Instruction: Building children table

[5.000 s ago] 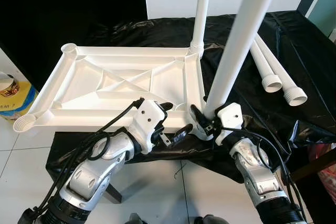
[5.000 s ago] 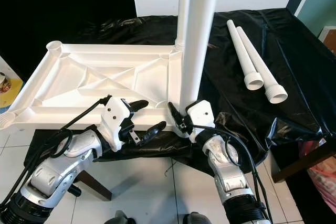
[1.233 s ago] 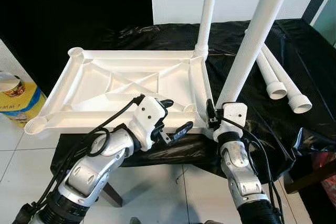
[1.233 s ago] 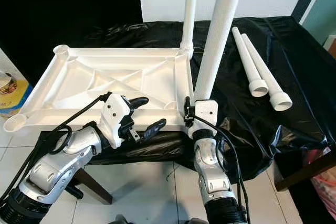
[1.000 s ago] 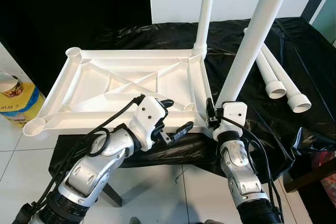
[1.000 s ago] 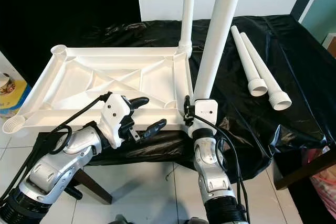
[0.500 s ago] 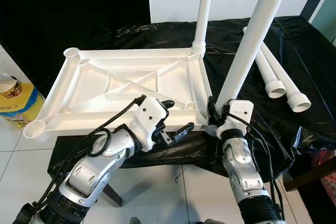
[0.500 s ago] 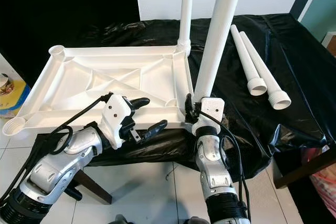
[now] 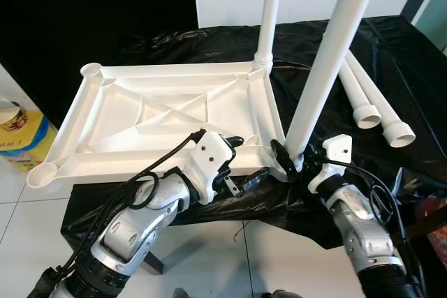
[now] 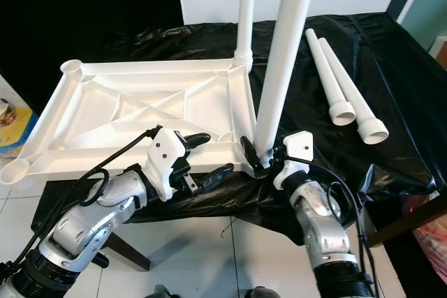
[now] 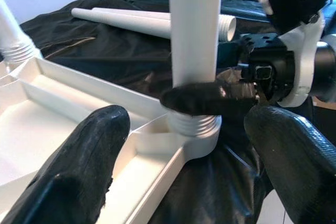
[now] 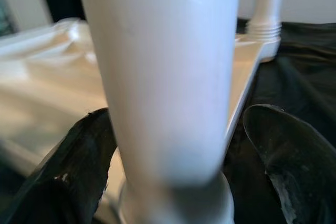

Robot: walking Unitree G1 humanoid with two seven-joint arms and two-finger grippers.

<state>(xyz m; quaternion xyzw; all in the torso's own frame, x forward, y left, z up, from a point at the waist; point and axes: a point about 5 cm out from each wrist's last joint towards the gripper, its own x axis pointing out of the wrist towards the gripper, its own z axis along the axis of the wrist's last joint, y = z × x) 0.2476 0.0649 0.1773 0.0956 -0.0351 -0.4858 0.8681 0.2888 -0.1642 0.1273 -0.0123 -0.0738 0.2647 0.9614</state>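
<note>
A white plastic tabletop lies upside down on a black-draped table. One white leg stands in its far right corner socket. A second leg stands in the near right corner socket. My right gripper is open around this near leg just above its threaded base, one finger on each side. My left gripper hovers open at the tabletop's near edge, just left of that corner, with nothing between its fingers. Two loose legs lie on the cloth at the right.
The black cloth hangs over the table's near edge above a white tiled floor. A yellow and blue container stands on the floor at the left. A dark wooden piece and a pink bag are at the lower right.
My right wrist has swung out to the right around the near leg's base. My left gripper has edged right, closer to that corner.
</note>
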